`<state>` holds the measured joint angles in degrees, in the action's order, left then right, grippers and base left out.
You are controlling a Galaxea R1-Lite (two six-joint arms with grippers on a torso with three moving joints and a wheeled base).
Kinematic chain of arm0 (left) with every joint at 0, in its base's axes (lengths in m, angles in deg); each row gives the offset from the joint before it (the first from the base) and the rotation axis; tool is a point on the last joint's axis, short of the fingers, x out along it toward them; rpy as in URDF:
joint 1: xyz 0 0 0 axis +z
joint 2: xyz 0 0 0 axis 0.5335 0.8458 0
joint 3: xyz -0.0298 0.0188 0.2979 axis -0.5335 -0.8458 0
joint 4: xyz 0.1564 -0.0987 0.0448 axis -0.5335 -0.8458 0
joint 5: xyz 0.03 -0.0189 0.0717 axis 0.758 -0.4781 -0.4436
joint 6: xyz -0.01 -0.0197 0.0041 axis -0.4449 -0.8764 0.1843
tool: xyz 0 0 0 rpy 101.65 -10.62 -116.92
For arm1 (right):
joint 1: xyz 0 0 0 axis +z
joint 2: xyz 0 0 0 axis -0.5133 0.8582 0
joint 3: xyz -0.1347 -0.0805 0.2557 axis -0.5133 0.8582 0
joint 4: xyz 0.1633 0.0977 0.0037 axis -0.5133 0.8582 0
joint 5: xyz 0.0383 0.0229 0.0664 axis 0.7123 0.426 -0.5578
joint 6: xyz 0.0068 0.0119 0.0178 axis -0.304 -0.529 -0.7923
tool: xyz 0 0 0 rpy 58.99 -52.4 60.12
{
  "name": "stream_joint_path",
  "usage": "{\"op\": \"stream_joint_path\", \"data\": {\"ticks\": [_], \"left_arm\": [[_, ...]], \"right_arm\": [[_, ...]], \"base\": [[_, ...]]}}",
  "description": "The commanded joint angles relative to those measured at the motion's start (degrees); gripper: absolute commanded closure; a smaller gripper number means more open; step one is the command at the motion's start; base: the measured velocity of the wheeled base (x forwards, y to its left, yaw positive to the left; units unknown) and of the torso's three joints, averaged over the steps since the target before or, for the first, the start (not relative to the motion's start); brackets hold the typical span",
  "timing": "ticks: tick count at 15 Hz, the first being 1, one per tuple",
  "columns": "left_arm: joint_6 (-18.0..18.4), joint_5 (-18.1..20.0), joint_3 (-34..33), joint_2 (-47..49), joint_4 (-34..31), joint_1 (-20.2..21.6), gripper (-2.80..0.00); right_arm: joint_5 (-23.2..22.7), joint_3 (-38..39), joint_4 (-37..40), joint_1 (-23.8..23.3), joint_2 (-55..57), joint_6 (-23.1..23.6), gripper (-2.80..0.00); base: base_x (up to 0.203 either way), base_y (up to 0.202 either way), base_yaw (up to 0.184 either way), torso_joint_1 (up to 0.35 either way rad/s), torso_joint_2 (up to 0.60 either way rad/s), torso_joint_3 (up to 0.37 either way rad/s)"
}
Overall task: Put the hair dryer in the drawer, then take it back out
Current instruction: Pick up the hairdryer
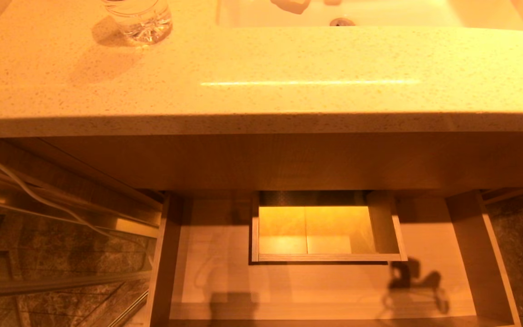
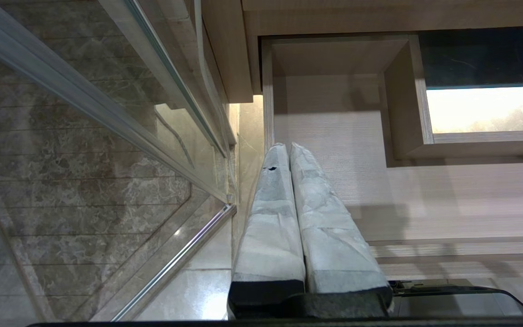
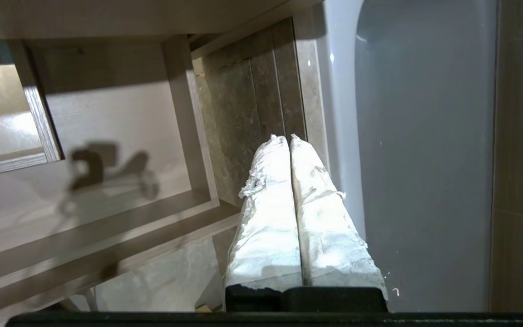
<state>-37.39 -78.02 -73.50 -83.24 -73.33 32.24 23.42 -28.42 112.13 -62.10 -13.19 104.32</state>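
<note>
Head and wrists above drawer (image 1: 470, 254)

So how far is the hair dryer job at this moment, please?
Done: the drawer stands pulled open under the countertop. No hair dryer shows in any view; the drawer floor holds only shadows around the boxed cut-out. In hand: nothing. The right gripper hangs outside the drawer's right wall, the left gripper over its left edge, both with jaws shut and empty. Whether the dryer went in yet cannot be told.
</note>
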Motion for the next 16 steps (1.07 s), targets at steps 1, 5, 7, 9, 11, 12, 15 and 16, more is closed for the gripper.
{"op": "stream_joint_path", "data": {"ticks": [1, 5, 7, 9, 11, 12, 15, 16], "left_arm": [[0.03, -0.02, -0.09, 0.0, 0.01, 0.0, 0.0], [0.05, -0.02, -0.09, 0.0, 0.01, 0.0, 0.0], [0.05, -0.02, -0.09, 0.0, 0.01, 0.0, 0.0], [0.05, -0.02, -0.09, 0.0, 0.01, 0.0, 0.0], [-0.02, -0.02, -0.09, 0.0, 0.01, 0.0, 0.0], [0.05, -0.02, -0.09, 0.0, 0.01, 0.0, 0.0], [-0.01, -0.02, -0.09, 0.0, 0.01, 0.0, 0.0], [0.03, -0.02, -0.09, 0.0, 0.01, 0.0, 0.0]], "right_arm": [[-0.21, 0.47, -0.49, 0.02, 0.88, 0.2, 0.0], [-0.81, 0.81, -1.77, -0.51, 1.57, 0.73, 0.0], [-1.85, 0.8, -3.15, -1.1, 1.84, 2.1, 0.0], [-1.87, 0.32, -6.43, -1.43, 2.65, 4.42, 0.0], [-1.93, 0.08, -11.35, -1.83, 3.62, 6.04, 0.0], [-1.96, -0.31, -12.46, -2.16, 3.93, 7.19, 0.0], [-1.47, -1.67, -12.86, -3.41, 4.04, 8.56, 0.0], [-1.16, -2.2, -14.22, -3.78, 4.41, 8.63, 0.0]], "base": [[0.0, 0.0, 0.0, 0.0, 0.0, 0.0], [0.0, 0.0, 0.0, 0.0, 0.0, 0.0], [0.0, 0.0, 0.0, 0.0, 0.0, 0.0], [0.0, 0.0, 0.0, 0.0, 0.0, 0.0], [0.0, 0.0, 0.0, 0.0, 0.0, 0.0], [0.0, 0.0, 0.0, 0.0, 0.0, 0.0], [0.0, 0.0, 0.0, 0.0, 0.0, 0.0], [0.0, 0.0, 0.0, 0.0, 0.0, 0.0]]}}
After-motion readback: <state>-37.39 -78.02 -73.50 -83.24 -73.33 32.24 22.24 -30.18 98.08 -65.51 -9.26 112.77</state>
